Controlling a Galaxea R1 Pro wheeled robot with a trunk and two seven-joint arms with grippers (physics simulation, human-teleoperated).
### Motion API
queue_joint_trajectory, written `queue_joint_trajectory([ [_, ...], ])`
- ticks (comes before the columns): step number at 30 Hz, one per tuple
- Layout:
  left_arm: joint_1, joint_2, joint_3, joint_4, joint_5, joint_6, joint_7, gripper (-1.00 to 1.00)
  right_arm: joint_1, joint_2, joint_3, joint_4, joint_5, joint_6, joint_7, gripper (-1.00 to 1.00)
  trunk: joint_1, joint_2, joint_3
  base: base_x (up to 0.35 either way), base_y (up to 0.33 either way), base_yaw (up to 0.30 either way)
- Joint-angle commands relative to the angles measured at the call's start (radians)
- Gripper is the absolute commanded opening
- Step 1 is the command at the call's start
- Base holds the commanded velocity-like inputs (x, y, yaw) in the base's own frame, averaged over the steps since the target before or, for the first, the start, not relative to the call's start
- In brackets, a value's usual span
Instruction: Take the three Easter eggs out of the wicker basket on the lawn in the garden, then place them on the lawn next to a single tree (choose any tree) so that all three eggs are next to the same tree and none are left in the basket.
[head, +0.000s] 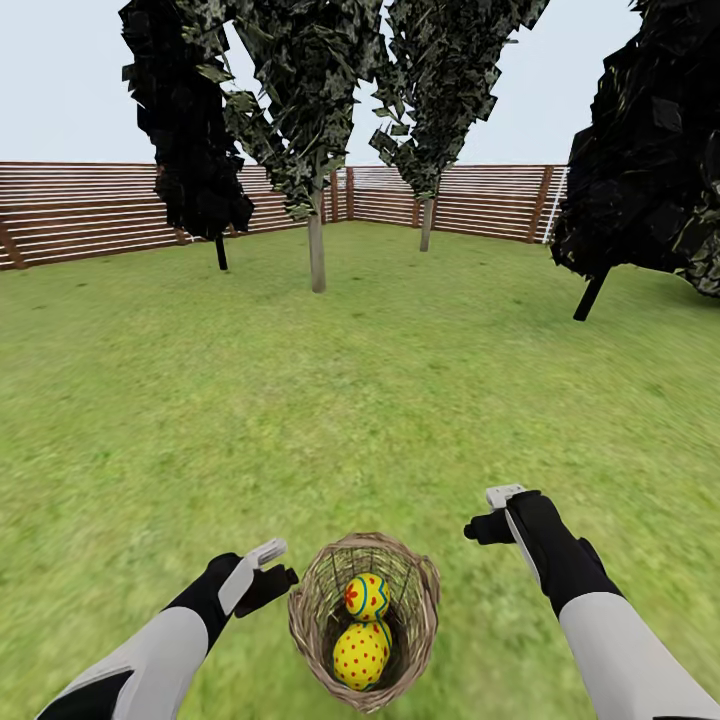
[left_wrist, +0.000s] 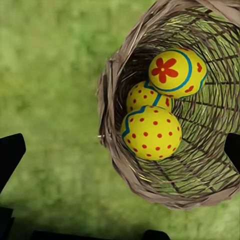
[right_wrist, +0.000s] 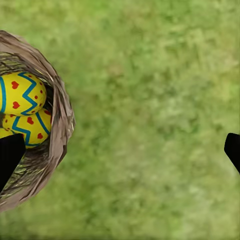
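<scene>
The wicker basket (head: 420, 590) stands on the lawn (head: 330, 400) just in front of me, between my arms. Two Easter eggs show in it from the head view, a flowered one (head: 366, 596) and a dotted one (head: 360, 655). The left wrist view looks down into the basket (left_wrist: 112, 95) at all three eggs: flowered (left_wrist: 176, 72), dotted (left_wrist: 151, 132), and one between them (left_wrist: 145, 96). My left gripper (head: 283, 562) hangs open just left of the rim. My right gripper (head: 483, 512) is open above bare grass to the basket's right. A pale-trunked tree (head: 317, 250) stands far ahead.
A second pale-trunked tree (head: 426, 225) stands further back near the slat fence (head: 90, 210). Black-trunked trees stand at left (head: 221, 250) and right (head: 590, 295). Open grass stretches from the basket to the trees. In the right wrist view the basket (right_wrist: 57, 120) sits beside one finger (right_wrist: 10, 157).
</scene>
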Motion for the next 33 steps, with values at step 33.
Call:
queue_joint_trajectory([
  [33, 0.0, -0.013, -0.001, -0.018, 0.008, 0.0, 0.009, 1.0, 0.001, 0.001, -0.002, -0.004, 0.007, 0.0, 0.016, 1.0, 0.065, -0.12, -0.054, 0.039, -0.031, 0.0],
])
